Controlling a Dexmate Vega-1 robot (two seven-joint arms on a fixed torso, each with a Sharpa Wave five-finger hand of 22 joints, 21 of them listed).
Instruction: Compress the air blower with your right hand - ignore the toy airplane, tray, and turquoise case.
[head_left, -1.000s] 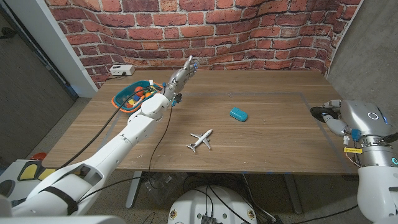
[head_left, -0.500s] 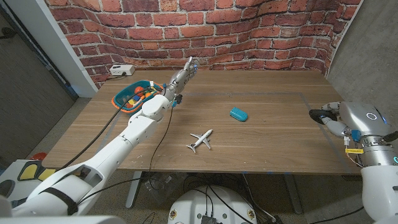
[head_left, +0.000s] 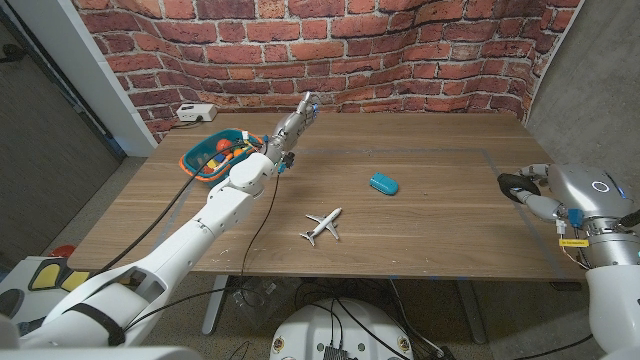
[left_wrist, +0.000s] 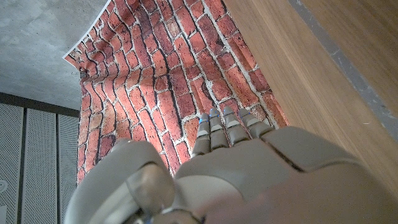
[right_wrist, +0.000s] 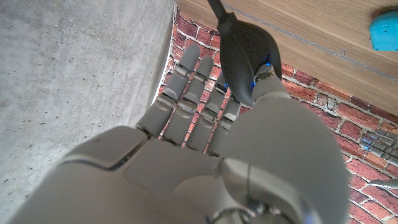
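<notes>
Right hand (right_wrist: 205, 155) grips the black air blower (right_wrist: 245, 56) at the table's (head_left: 440, 220) right edge, thumb on the bulb, fingers straight behind it. Left hand (head_left: 293, 122) holds nothing, fingers out straight, near the tray (head_left: 200, 160). Turquoise case (head_left: 383, 183) and toy airplane (head_left: 322, 225) lie mid-table.

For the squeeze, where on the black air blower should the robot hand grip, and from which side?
Grip the black rubber air blower around its fat bulb, not the thin nozzle: the bulb is the widest part and likely the one that gives. Come from the table's right edge, where the right robot hand is, thumb on one flank, fingers opposite. The thumb already lies against the bulb.
</notes>
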